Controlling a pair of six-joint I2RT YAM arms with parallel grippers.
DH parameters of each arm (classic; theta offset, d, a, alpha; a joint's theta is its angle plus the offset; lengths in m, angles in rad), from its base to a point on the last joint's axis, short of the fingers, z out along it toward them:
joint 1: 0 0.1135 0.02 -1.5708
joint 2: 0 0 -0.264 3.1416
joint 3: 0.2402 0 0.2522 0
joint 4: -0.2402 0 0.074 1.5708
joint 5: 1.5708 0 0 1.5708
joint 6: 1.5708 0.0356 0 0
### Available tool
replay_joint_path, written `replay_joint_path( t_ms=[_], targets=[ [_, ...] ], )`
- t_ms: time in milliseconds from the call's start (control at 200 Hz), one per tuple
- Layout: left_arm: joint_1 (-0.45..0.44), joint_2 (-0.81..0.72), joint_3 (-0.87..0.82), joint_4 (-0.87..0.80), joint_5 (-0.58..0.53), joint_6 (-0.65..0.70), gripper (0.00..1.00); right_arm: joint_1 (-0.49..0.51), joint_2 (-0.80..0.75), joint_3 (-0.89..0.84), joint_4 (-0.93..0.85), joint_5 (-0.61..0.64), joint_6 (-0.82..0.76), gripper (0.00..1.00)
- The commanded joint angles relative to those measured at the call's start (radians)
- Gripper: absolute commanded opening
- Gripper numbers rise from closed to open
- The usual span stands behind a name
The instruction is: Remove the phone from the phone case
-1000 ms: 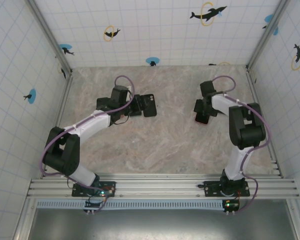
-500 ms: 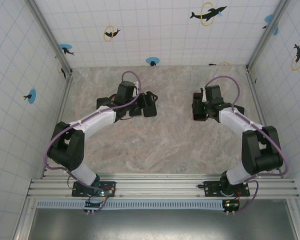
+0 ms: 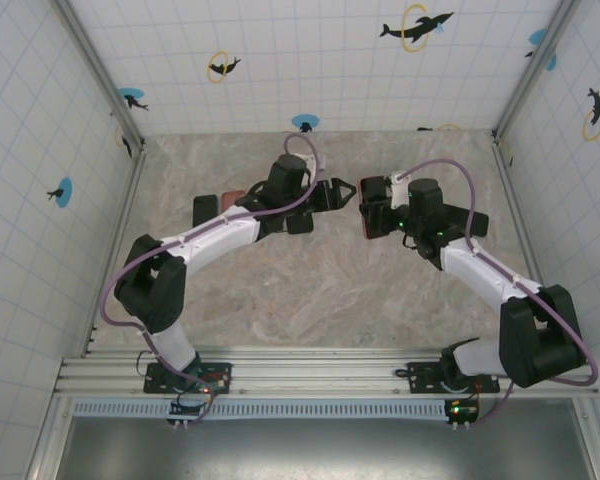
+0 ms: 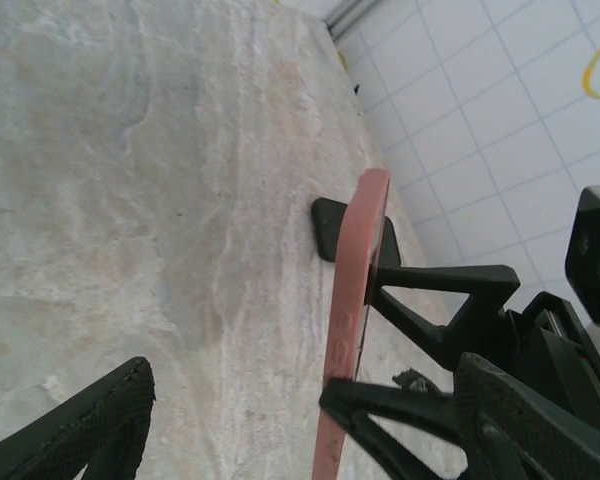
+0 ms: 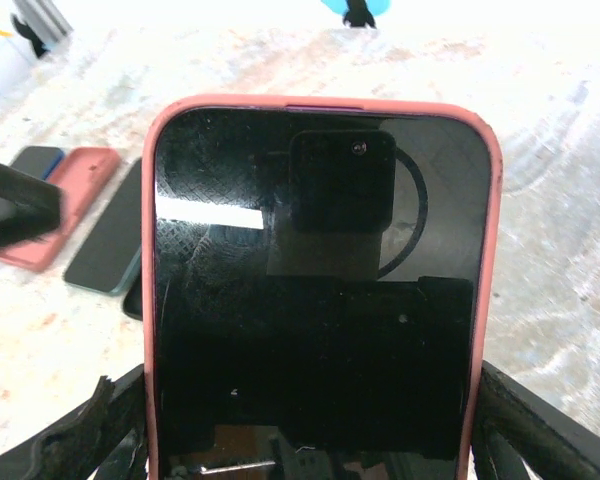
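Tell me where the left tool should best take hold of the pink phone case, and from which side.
Probably the free end of the phone case, pinched across front and back. The right tool clamps its long edges lower, and it stands edge-on between the open fingers of the left tool, so come straight ahead.

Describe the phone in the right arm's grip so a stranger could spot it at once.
On the marble-look table, look at the middle of the far half. The phone is clamped there in the right arm's fingers, clear of the surface. It has a black screen in a salmon-pink case; the other pink case and the dark phone beside it lie flat on the table to the left.
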Motion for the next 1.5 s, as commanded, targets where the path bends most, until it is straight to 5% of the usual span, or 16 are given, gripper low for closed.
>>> replay_joint_path(
  t_ms=[0,375,470,851,1216,1496],
  targets=[
    [-0.005,0.039,0.043,0.004,0.025,0.0,0.76,0.014,-0.05,-0.018,0.129,-0.067,-0.006,0.5],
    [-0.021,0.097,0.103,-0.008,0.044,0.006,0.51,0.037,-0.047,-0.012,0.119,-0.117,-0.015,0.49],
    [-0.026,0.099,0.108,-0.01,0.046,0.013,0.37,0.042,-0.041,-0.01,0.119,-0.126,-0.015,0.48],
    [-0.029,0.097,0.1,0.018,0.077,0.006,0.14,0.054,-0.025,-0.007,0.104,-0.145,-0.018,0.48],
    [-0.026,0.082,0.089,0.059,0.071,-0.026,0.08,0.047,-0.039,-0.035,0.096,-0.169,0.0,0.86],
    [0.005,0.052,0.077,0.142,0.063,-0.096,0.09,-0.01,-0.156,-0.113,0.088,-0.182,0.116,0.92]
  ],
)
